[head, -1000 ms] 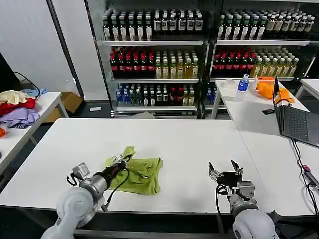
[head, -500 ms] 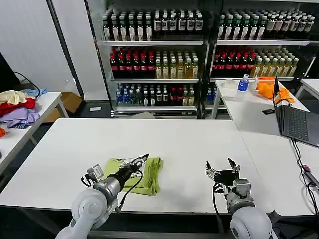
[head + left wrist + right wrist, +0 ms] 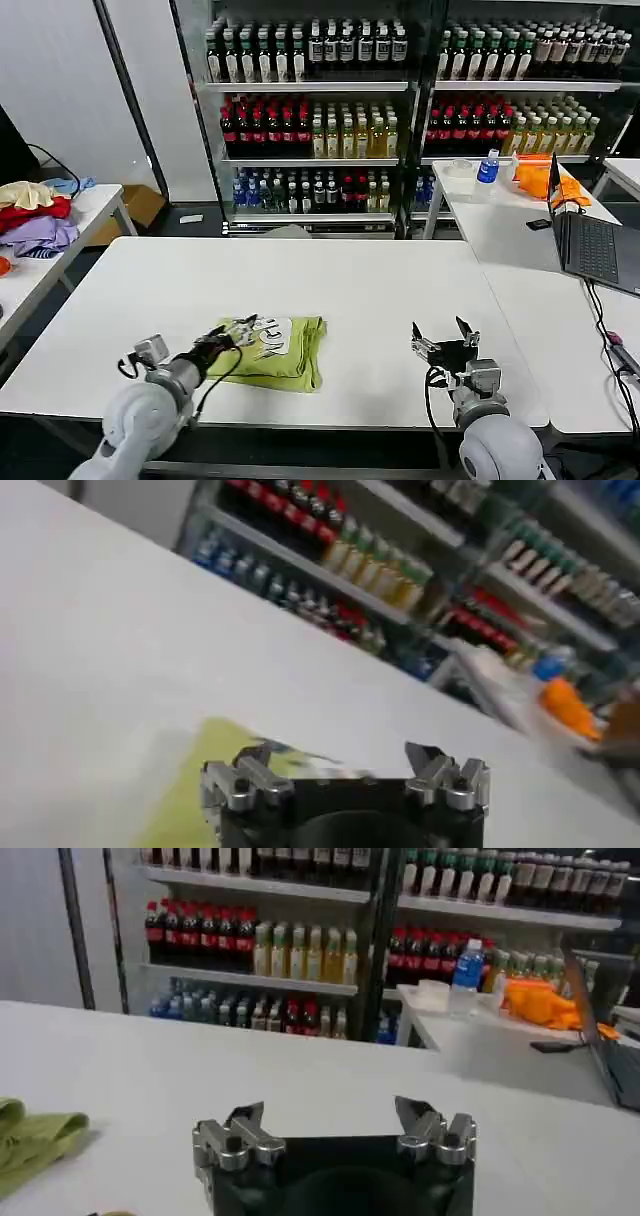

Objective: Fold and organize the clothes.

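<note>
The lime yellow-green T-shirt (image 3: 290, 357) lies folded near the front of the white table (image 3: 360, 280), with a white printed graphic (image 3: 272, 338) facing up. My left gripper (image 3: 236, 333) hovers at the shirt's left end, open, with nothing between its fingers. From the left wrist, that gripper (image 3: 340, 760) spreads wide above a corner of the T-shirt (image 3: 185, 800). My right gripper (image 3: 444, 341) stands open over bare table to the right of the shirt. Its wrist camera has the right gripper (image 3: 335, 1113) empty and the T-shirt (image 3: 30, 1138) off to one side.
A side table at the left carries a red, purple and cream garment heap (image 3: 35, 215). The table on the right holds a laptop (image 3: 598, 248), an orange cloth (image 3: 545, 182), a water bottle (image 3: 488, 167) and a cable (image 3: 612, 345). Shelves of drink bottles (image 3: 400, 110) stand behind.
My left gripper moved rightward over the shirt with its fingers open, then drew back left. The shirt now lies flatter with its white print up. The right arm barely moved.
</note>
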Tool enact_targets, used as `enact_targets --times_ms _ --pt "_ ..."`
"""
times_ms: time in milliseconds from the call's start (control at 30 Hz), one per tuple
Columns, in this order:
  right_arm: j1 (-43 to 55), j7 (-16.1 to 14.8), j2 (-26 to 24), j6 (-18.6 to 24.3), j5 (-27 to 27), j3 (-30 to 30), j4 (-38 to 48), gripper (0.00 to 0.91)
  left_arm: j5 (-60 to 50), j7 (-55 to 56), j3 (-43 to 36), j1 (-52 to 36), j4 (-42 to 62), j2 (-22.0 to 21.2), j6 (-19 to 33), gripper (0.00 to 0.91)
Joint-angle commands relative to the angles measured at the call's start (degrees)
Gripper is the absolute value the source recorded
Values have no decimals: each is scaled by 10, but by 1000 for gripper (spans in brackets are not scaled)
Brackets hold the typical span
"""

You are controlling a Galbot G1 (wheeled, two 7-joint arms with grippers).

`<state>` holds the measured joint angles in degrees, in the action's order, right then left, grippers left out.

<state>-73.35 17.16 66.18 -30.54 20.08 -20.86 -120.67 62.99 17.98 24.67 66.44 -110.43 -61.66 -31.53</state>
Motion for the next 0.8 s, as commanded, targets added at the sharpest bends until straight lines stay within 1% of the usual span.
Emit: enact_targets --times_ms 33,300,533,800 --pt "3 0 1 0 -1 1 2 907 -26 -31 55 7 73 39 -15 907" --pt "5 0 -4 -1 1 -2 2 907 25 -73 52 1 112 29 -16 907" --pt "3 -1 -7 -2 3 -8 1 907 29 -106 25 2 103 10 -16 907" --pt "1 0 -7 -3 3 -10 0 907 32 -124 2 -17 126 -12 -16 907"
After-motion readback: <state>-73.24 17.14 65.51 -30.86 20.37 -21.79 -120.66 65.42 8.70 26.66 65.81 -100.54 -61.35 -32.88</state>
